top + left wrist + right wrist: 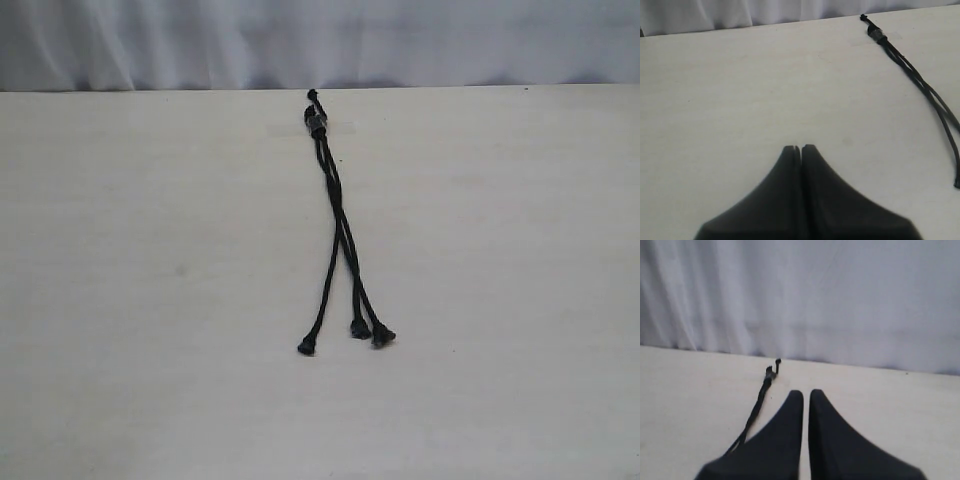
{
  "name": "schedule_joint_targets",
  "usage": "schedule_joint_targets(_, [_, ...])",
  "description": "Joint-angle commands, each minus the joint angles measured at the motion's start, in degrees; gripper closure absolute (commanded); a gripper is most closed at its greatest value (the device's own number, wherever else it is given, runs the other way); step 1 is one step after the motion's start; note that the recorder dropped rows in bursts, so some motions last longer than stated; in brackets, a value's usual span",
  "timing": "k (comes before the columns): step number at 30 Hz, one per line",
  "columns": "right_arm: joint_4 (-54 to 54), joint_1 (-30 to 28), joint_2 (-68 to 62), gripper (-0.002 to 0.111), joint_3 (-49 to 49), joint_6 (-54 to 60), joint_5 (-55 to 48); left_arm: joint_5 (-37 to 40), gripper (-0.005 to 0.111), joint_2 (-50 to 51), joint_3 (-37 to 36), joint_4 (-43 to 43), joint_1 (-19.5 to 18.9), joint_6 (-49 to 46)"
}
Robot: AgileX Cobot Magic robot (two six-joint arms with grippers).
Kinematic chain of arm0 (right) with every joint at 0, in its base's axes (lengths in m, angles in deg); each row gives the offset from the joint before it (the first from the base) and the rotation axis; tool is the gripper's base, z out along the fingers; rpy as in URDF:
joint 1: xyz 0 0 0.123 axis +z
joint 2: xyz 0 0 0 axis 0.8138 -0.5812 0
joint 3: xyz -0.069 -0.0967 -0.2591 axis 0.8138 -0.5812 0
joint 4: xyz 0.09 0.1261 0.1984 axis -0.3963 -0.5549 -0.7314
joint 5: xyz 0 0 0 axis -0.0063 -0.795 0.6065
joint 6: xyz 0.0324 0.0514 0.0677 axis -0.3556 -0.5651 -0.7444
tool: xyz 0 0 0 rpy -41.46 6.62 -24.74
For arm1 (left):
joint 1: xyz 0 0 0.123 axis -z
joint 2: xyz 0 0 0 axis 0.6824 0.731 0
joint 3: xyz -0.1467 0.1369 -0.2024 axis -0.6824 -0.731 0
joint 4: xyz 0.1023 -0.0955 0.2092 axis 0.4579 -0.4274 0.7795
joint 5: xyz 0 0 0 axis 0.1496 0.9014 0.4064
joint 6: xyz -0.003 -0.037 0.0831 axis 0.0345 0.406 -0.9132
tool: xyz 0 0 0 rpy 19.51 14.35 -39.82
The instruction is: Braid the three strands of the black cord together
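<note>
The cord (330,180) looks light and limp; pinch each strand (322,300) by its near tip. The left fingers (785,180) and right fingers (785,430) are clenched, empty.

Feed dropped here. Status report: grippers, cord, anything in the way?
Left gripper shut, empty. Right gripper shut, empty. Black cord flat on table, three strands loosely crossed. Nothing blocking it in view.
</note>
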Motion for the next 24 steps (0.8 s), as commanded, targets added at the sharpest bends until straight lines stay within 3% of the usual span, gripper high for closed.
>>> schedule_joint_targets(1, [0.5,-0.3,7.3,0.104,-0.2,-0.3,0.6,-0.9,0.107,-0.3,-0.2,0.2,0.4,-0.1])
schedule_joint_targets(9, [0.4,-0.4,14.8,0.104,-6.5,-0.3,8.8,-4.0,0.107,-6.5,-5.1,1.3,1.0,-0.1])
schedule_joint_targets(15, [0.4,-0.4,14.8,0.104,-19.1,-0.3,12.8,-12.2,0.107,-26.2,-16.1,1.3,1.0,-0.1])
schedule_joint_targets(24, [0.4,-0.4,14.8,0.104,-22.7,-0.3,8.5,-14.5,0.107,-26.2,-21.4,1.3,1.1,-0.1])
